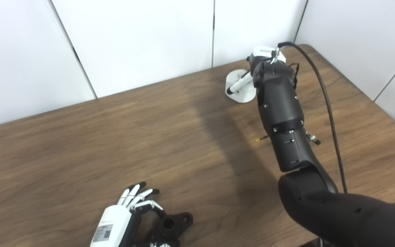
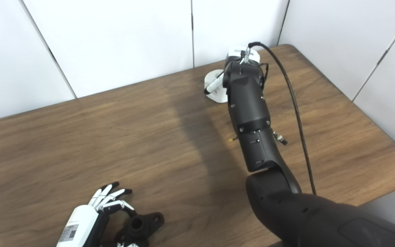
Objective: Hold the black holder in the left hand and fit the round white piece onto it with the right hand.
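I take this for the pick-up step. My left hand (image 1: 122,216) is beside the black holder (image 1: 170,224) at the table's (image 1: 81,144) near edge, fingers spread, whether gripping I cannot tell. My right hand (image 1: 262,63) reaches the round white piece (image 1: 240,85), far across from the holder; its closure is hidden. Next, I must grasp the piece and bring it back.

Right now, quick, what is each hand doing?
Left hand: fingers spread beside the black holder.
Right hand: over the white piece; cannot tell.
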Controlling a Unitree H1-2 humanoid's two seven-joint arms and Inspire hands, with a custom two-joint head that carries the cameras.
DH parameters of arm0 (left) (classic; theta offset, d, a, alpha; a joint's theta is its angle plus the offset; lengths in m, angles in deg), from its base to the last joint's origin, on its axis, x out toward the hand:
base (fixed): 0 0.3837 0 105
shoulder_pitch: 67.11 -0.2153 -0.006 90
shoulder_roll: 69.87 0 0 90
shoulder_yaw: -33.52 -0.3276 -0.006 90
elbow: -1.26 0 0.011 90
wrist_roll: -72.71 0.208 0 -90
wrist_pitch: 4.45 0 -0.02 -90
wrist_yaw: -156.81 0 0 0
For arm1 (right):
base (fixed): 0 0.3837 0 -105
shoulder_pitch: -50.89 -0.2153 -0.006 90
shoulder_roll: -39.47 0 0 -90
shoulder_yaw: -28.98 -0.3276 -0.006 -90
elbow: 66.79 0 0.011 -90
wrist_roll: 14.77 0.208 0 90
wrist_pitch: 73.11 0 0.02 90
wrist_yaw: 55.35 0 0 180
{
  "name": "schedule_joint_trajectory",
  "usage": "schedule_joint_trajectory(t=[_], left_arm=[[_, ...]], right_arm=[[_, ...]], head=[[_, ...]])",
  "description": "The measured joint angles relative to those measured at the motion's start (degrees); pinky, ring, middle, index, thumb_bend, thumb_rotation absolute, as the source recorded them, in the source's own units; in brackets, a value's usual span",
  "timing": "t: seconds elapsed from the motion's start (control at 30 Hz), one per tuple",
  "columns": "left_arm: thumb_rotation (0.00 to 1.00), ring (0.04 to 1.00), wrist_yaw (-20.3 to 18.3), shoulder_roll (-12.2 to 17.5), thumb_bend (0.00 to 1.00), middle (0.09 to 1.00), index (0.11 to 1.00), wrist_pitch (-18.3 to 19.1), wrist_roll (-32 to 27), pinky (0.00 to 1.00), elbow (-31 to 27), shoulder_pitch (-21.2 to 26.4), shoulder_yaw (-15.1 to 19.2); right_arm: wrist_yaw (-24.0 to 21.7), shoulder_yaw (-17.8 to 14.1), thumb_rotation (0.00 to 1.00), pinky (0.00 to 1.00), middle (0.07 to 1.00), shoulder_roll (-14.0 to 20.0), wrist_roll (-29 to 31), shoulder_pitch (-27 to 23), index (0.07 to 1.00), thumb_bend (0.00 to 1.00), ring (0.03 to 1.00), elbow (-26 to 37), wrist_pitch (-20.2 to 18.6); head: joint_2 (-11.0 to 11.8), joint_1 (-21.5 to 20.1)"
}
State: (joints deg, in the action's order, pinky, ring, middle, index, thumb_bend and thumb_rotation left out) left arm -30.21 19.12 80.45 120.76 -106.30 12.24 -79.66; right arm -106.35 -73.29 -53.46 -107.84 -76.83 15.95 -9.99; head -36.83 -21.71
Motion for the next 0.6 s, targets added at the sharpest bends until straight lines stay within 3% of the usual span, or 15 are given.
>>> schedule_joint_trajectory(t=[0.6], left_arm=[[0.06, 0.957, -0.2, -0.2, 0.51, 0.843, 0.489, 0.2, 0.2, 0.97, -0.2, -0.1, 0.0]], right_arm=[[0.0, 1.0, 0.45, 0.80, 0.911, 0.3, 1.5, 1.1, 0.897, 0.89, 0.943, -1.2, 0.0]], head=[[-0.3, 0.4]])
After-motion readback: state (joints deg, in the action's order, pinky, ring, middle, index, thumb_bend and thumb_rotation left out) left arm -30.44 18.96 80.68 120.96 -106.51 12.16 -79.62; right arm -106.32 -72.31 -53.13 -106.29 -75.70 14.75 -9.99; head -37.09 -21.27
